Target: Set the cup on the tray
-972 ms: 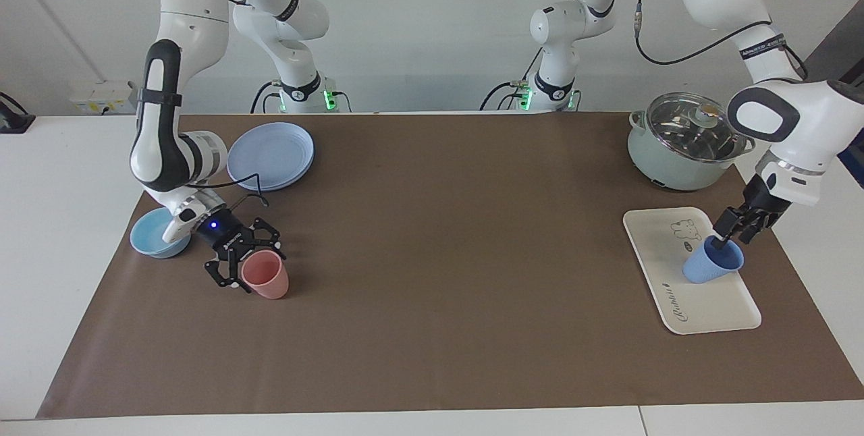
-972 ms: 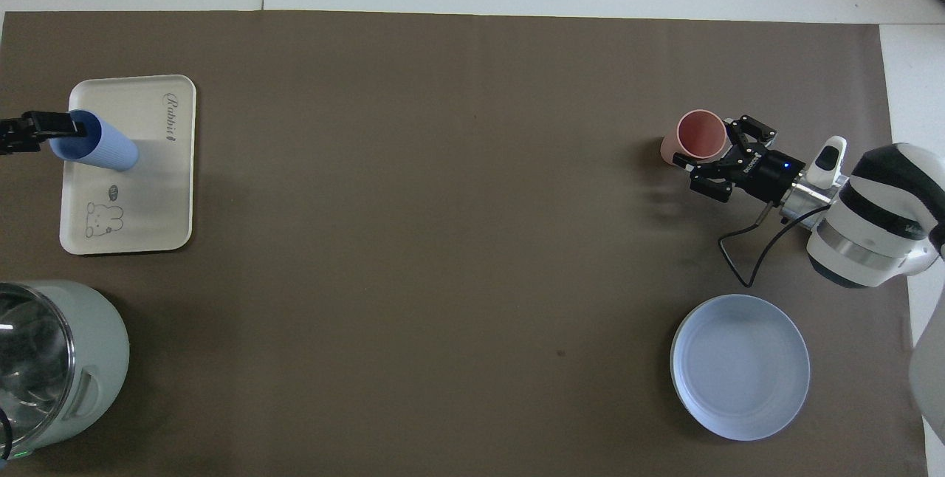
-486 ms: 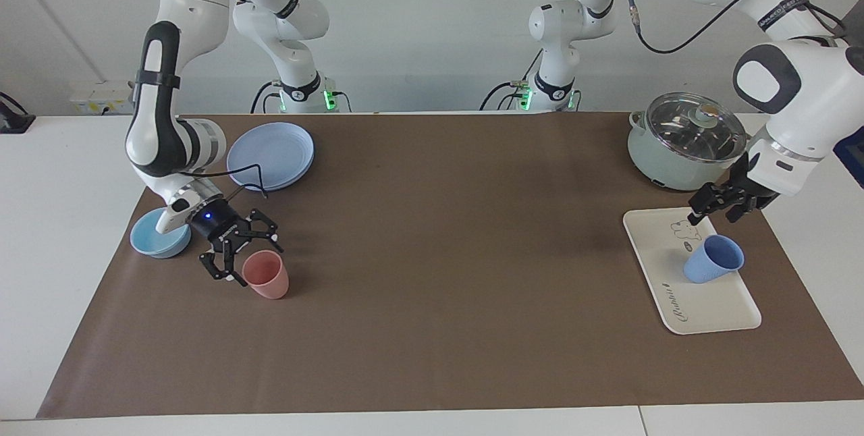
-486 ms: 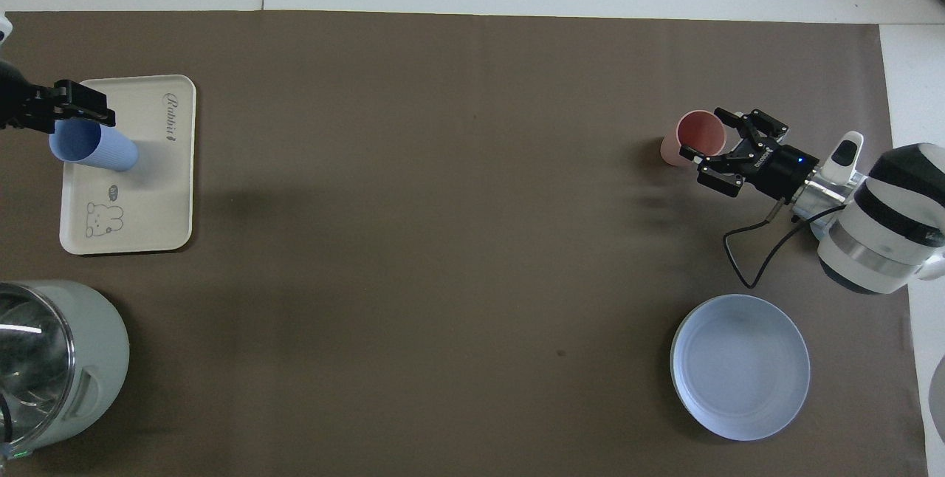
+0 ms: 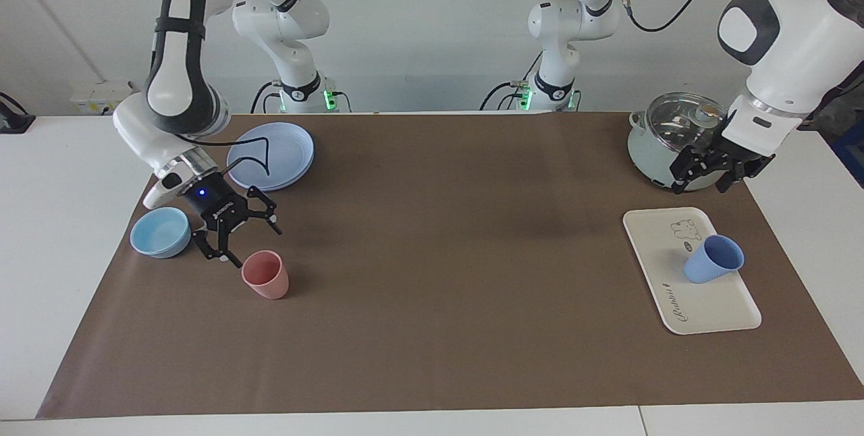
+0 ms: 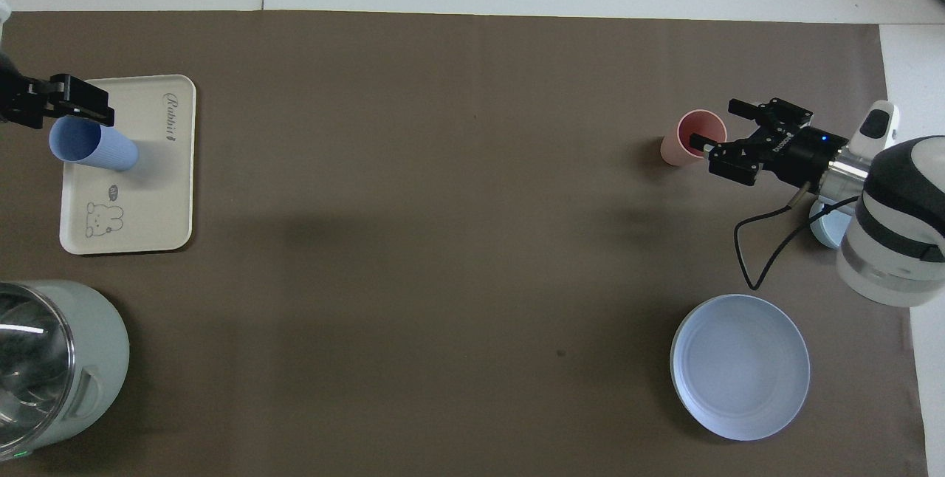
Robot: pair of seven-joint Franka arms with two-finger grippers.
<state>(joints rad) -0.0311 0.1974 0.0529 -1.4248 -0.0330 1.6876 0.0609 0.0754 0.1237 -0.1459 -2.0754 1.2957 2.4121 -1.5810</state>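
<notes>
The periwinkle-blue cup (image 5: 713, 259) stands free on the cream tray (image 5: 702, 308), at the edge toward the left arm's end of the table. It also shows in the overhead view (image 6: 92, 148) on the tray (image 6: 148, 189). My left gripper (image 5: 702, 183) is open and empty, raised over the tray, in front of the pot; in the overhead view (image 6: 100, 104) it overlaps the cup's rim. My right gripper (image 5: 255, 247) is open and empty, raised beside the pink cup (image 5: 265, 274), and shows in the overhead view (image 6: 712, 122).
A lidded pale-green pot (image 5: 675, 146) stands nearer to the robots than the tray. A round blue plate (image 5: 270, 154) and a low light-blue bowl (image 5: 160, 232) lie at the right arm's end, near the pink cup (image 6: 694, 139).
My left gripper let go of the blue cup and rose off it; the cup stays on the tray. My right gripper drew back from the pink cup and rose.
</notes>
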